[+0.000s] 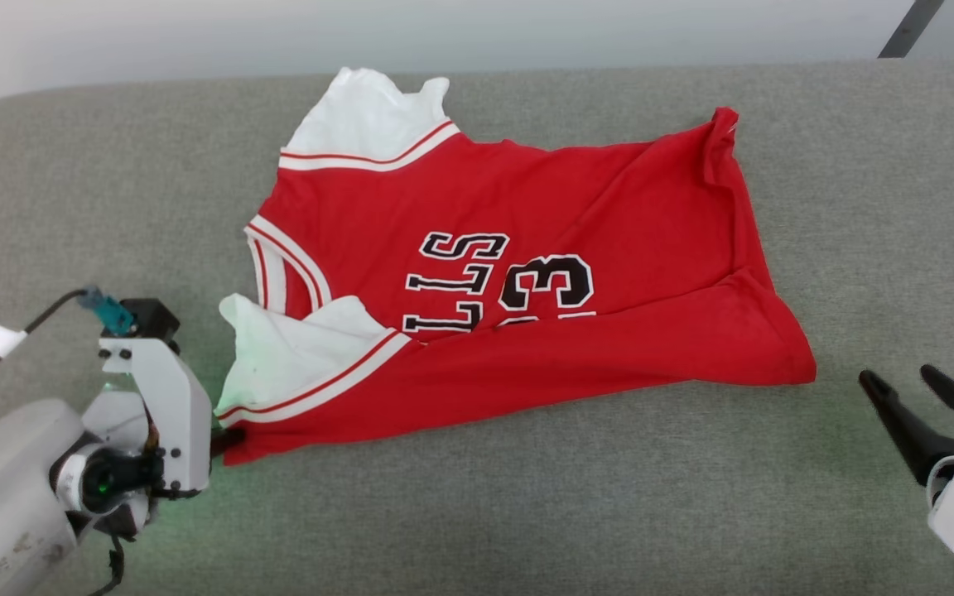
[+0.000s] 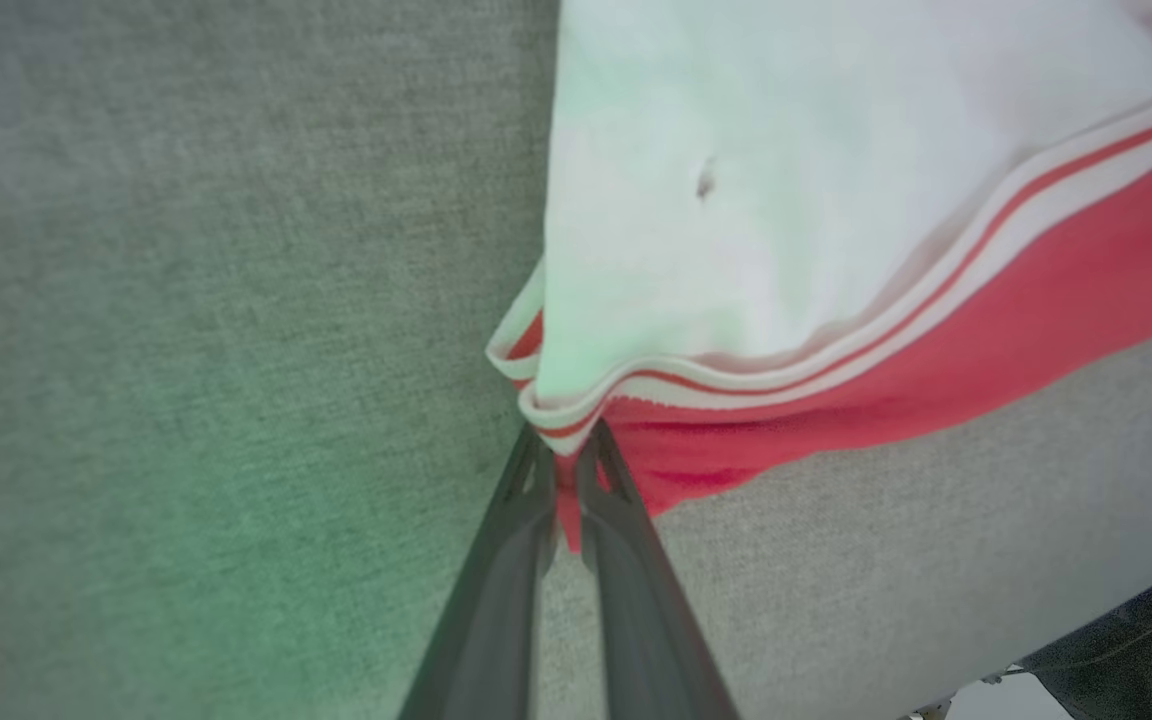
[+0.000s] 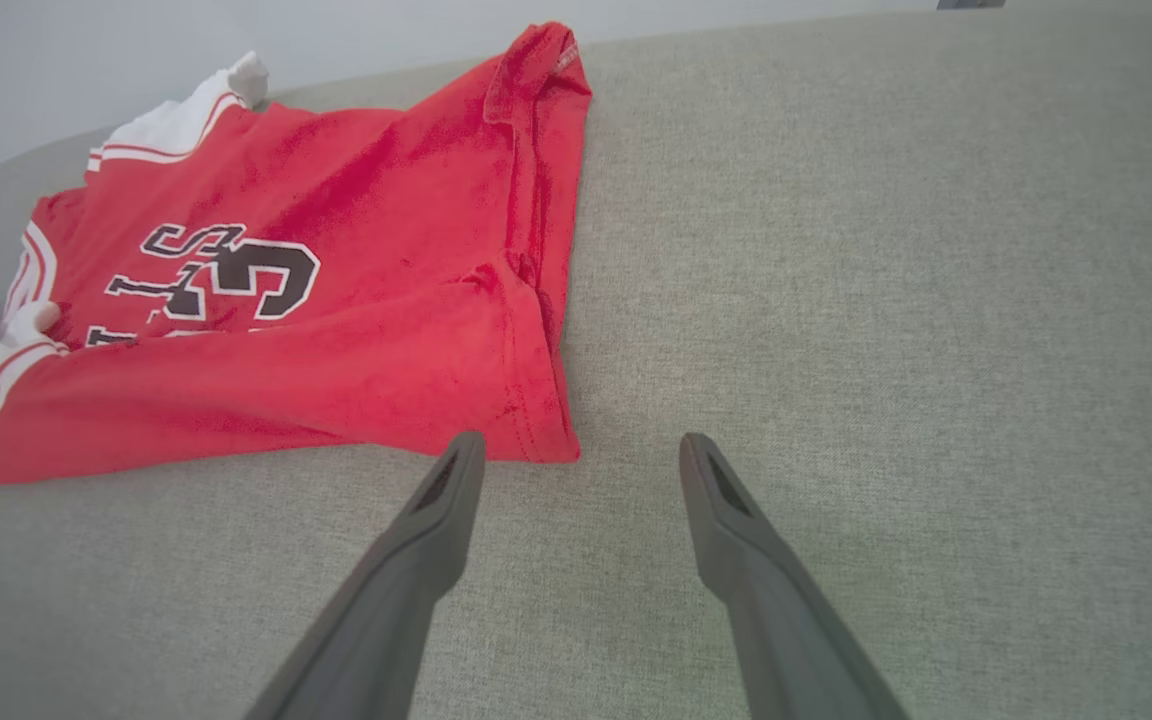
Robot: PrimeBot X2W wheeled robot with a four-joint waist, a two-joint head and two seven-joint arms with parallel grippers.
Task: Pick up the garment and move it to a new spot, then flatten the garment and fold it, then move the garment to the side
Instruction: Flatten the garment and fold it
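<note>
**Left clamped on garment corner, right open and empty**

Left gripper (image 2: 564, 462): fingers together, pinching the garment (image 1: 609, 207) at its red edge just under the striped trim (image 2: 836, 350). The white sleeve (image 2: 736, 200) lies beyond the tips. Right gripper (image 3: 581, 450): fingers wide apart, holding nothing, hem corner just beside one fingertip. Garment's long axis runs from left gripper to right gripper, collar end nearest the left. Near edge is folded over, covering part of the black lettering (image 1: 498, 281). Soft wrinkled cloth on a grey woven surface (image 1: 527, 513).
</note>
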